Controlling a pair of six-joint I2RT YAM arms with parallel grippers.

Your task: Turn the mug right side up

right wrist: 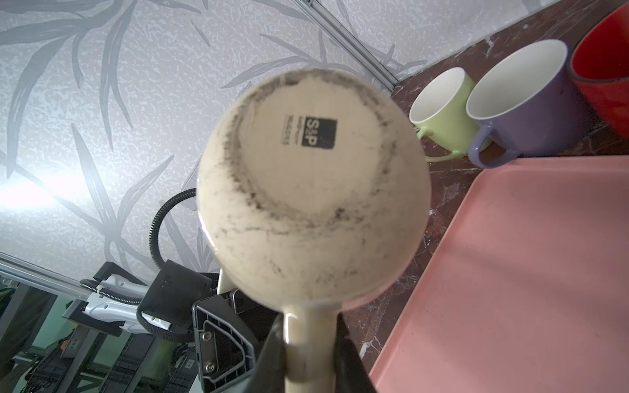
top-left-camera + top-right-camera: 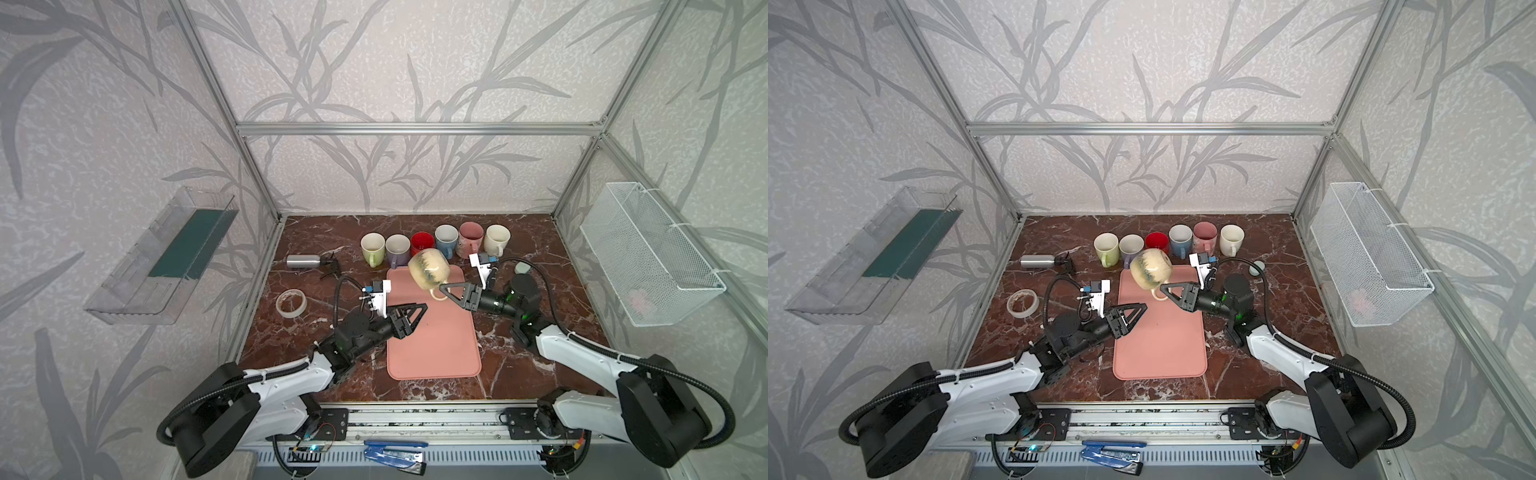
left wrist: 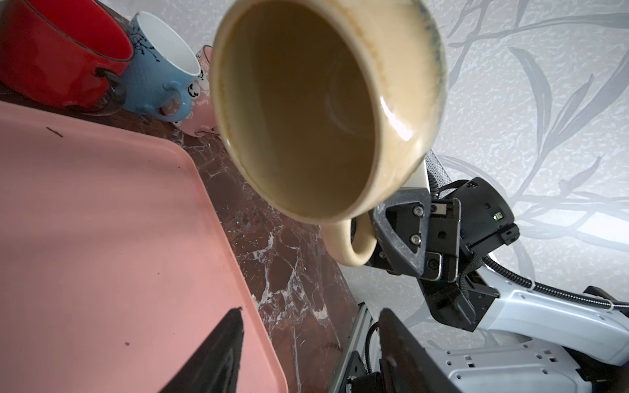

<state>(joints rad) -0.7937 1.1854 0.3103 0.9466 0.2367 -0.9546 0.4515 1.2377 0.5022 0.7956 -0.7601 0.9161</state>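
mug: cream mug [image 2: 429, 270] aloft over pink tray's [image 2: 432, 349] far end, mouth tilted downward | right gripper [image 2: 444, 288]: pinching its handle; likely so a wrist roll rights it | left gripper [image 2: 422, 309]: spread; empty

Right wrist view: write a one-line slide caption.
Right gripper shut on the handle of a cream speckled ceramic mug, stamped base toward camera; pink plastic tray, green mug, purple mug beyond.
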